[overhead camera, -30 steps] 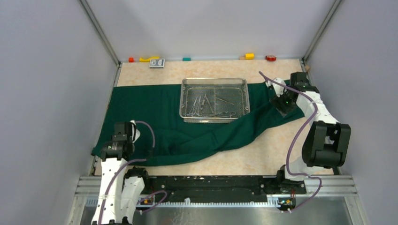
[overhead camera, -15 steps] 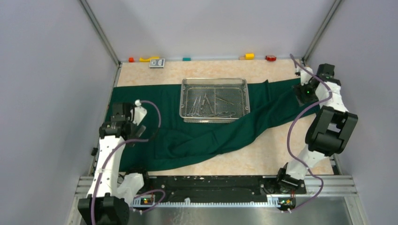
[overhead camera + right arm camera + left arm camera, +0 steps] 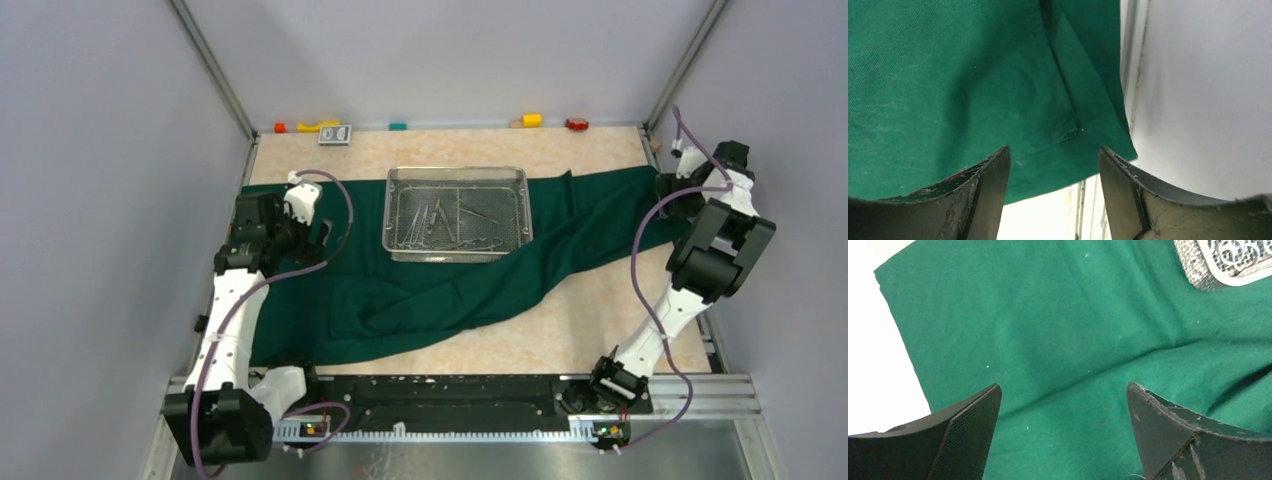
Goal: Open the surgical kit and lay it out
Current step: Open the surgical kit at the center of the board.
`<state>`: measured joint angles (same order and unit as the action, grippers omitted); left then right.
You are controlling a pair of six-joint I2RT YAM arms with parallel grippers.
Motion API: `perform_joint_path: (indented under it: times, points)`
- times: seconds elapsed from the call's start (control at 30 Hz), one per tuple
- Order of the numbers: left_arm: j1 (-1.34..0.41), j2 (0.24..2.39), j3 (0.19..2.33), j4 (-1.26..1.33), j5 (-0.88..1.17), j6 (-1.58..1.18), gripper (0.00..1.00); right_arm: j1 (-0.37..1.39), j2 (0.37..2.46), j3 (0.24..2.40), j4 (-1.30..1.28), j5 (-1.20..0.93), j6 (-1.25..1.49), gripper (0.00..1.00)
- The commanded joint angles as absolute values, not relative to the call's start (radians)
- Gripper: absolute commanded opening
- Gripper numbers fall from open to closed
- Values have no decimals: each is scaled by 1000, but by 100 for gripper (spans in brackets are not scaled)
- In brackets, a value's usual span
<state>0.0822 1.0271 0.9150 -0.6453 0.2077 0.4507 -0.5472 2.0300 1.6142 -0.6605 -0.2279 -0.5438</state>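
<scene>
left gripper (image 3: 312, 236) had moved away from the near-left corner of the green cloth (image 3: 400, 290) toward the far left part of it, and its jaws, together a second before, now stood wide apart. right gripper (image 3: 670, 192) had swung out from beside the tray to the right edge of the table (image 3: 600, 310), and the cloth's right end had gone out with it.

left gripper (image 3: 1063, 390): fingers spread, nothing between them, hovering over flat cloth (image 3: 1048, 330). the cloth's left edge showed just beyond the left finger, with bare table past it. a corner of the wire-mesh tray (image 3: 1208, 270) sat at the top right of that view.

right gripper (image 3: 1054, 152): jaws apart, no fabric pinched at the tips. the hemmed corner of the cloth (image 3: 948, 75) lay below the gap, close to the rail along the table's right side.

top view: cloth spread across the table from the left edge to the right edge. left half fairly flat. a long fold ran from under the tray's near side diagonally toward the right end. tray (image 3: 457, 171) rested on the cloth's far middle part, upright. steel instruments (image 3: 440, 225) lay inside it, bunched mostly in the left half; exact count not readable.
</scene>
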Motion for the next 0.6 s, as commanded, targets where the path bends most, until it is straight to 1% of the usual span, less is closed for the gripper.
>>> perform_joint_path:
  times: [0.0,0.4,0.5,0.57]
  points:
    - [76,1044,951,-552,286,387,99,-564,2094,1700,-680,-323,-511,64]
    - [73,1038,944,-546,268,395,99,-571,2196,1743,-692,-367,-518,59]
    - [73,1038,938,-546,262,397,99,-571,2216,1744,-702,-373,-530,54]
    - [74,1037,938,-546,261,397,99,-572,2221,1741,-707,-382,-537,48]
